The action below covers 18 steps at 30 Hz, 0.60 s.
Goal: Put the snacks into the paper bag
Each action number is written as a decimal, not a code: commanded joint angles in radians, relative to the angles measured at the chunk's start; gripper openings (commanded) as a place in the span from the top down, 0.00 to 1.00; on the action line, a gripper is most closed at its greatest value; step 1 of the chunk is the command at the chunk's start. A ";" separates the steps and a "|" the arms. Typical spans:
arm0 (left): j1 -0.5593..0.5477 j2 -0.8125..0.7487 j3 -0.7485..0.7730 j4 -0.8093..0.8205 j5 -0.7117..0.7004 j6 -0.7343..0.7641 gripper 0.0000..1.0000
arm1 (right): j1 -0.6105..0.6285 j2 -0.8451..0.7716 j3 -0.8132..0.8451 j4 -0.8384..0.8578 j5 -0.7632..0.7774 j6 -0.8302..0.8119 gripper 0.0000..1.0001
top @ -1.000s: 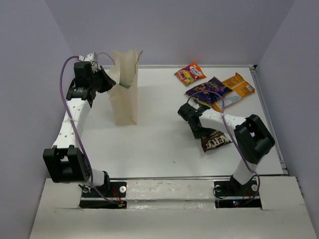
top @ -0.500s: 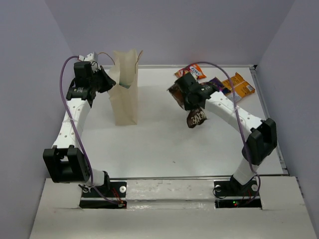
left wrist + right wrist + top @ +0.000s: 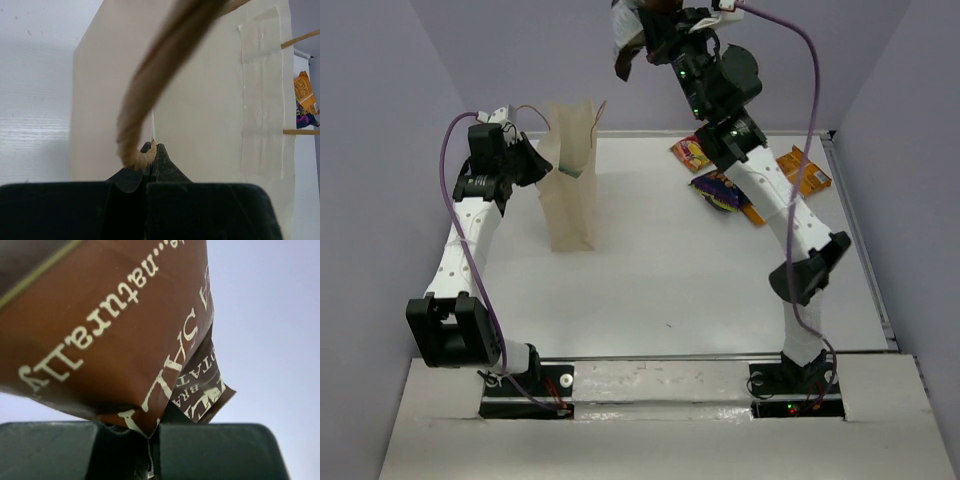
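The brown packet (image 3: 626,45) hangs high above the worktop (image 3: 650,280), at the top edge of the overhead view. The right gripper (image 3: 150,440) pinches it by one edge, jaws pressed together. Its long axis looks roughly vertical. The bag (image 3: 570,200) stands upright, mouth up, to the left of the packet and well below it. The left gripper (image 3: 151,150) is clamped on the bag's cord handle (image 3: 150,90). I judge the coming move runs leftward and down over that mouth. The red-orange (image 3: 688,152), purple (image 3: 718,190) and orange (image 3: 807,170) packets lie at far right.
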 commanded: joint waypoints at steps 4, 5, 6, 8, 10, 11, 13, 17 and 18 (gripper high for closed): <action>-0.002 0.002 0.014 -0.010 0.011 0.012 1.00 | 0.052 0.399 0.327 0.435 -0.211 0.127 0.99; -0.002 0.002 0.016 -0.009 0.006 0.012 1.00 | 0.074 0.390 0.281 0.449 -0.177 0.107 0.99; -0.002 0.000 0.017 -0.007 0.006 0.012 1.00 | 0.074 0.377 0.230 0.472 -0.169 0.100 0.99; -0.003 0.005 0.022 -0.007 0.008 0.009 1.00 | 0.086 0.367 0.152 0.464 -0.186 0.101 0.99; -0.003 0.008 0.025 -0.007 0.006 0.010 1.00 | 0.097 0.383 0.164 0.397 -0.207 0.129 0.99; -0.002 0.012 0.026 -0.007 0.003 0.010 1.00 | 0.106 0.393 0.175 0.366 -0.230 0.121 0.99; -0.002 0.018 0.028 -0.007 -0.002 0.009 1.00 | 0.121 0.383 0.153 0.352 -0.238 0.098 0.99; -0.002 0.023 0.036 -0.010 -0.011 -0.005 1.00 | 0.155 0.301 -0.008 0.351 -0.225 0.069 0.99; -0.002 0.023 0.036 -0.010 -0.014 -0.008 1.00 | 0.155 0.260 -0.091 0.354 -0.218 0.058 0.99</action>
